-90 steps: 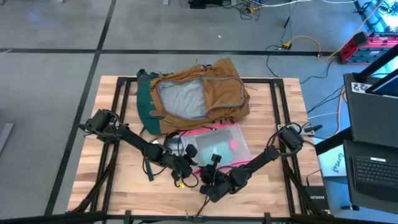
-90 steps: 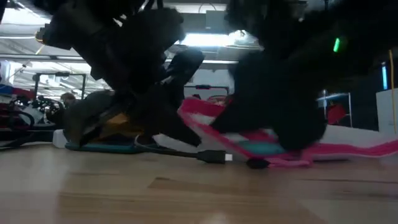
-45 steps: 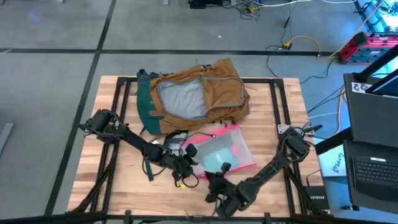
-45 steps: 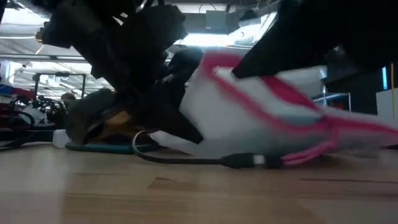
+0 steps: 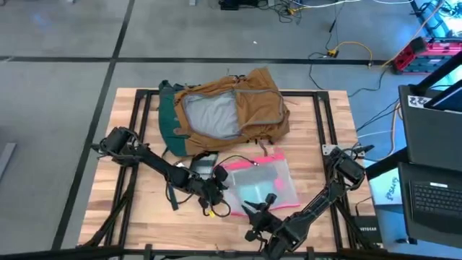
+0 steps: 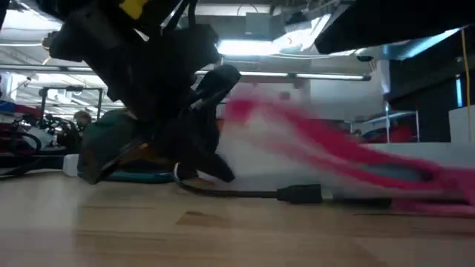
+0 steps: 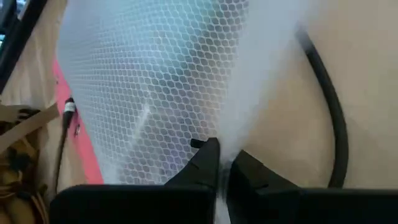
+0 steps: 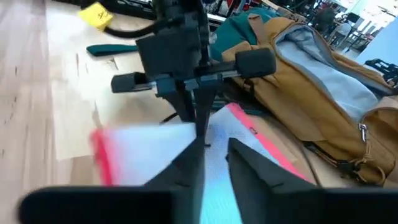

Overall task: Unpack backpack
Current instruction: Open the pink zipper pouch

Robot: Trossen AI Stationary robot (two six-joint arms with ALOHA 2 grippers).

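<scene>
The tan backpack lies open at the table's far middle, its grey lining up and its teal base toward the left. The clear pink-edged pouch lies just near of it. My left gripper is shut on the pouch's left side. My right gripper is at the pouch's near edge, its fingers apart. Whether they touch the pouch I cannot tell. My left gripper pinches the pouch's clear mesh wall at its left edge between its two fingertips. It comes in pointing steeply down from the table's left. The held end is raised, and the pouch slopes down to its right end near the table.
A black cable with a plug lies on the wood in front of the pouch and loops past my left gripper. A yellow tag hangs by my left wrist. Bare wood runs along the near edge and the left side.
My right gripper has drawn back toward the table's near edge. The pouch's near side tipped up steeply half a second ago and has dropped back almost flat, still moving. It now lies a little nearer and more to the right. My left gripper has stayed shut on its left edge.
</scene>
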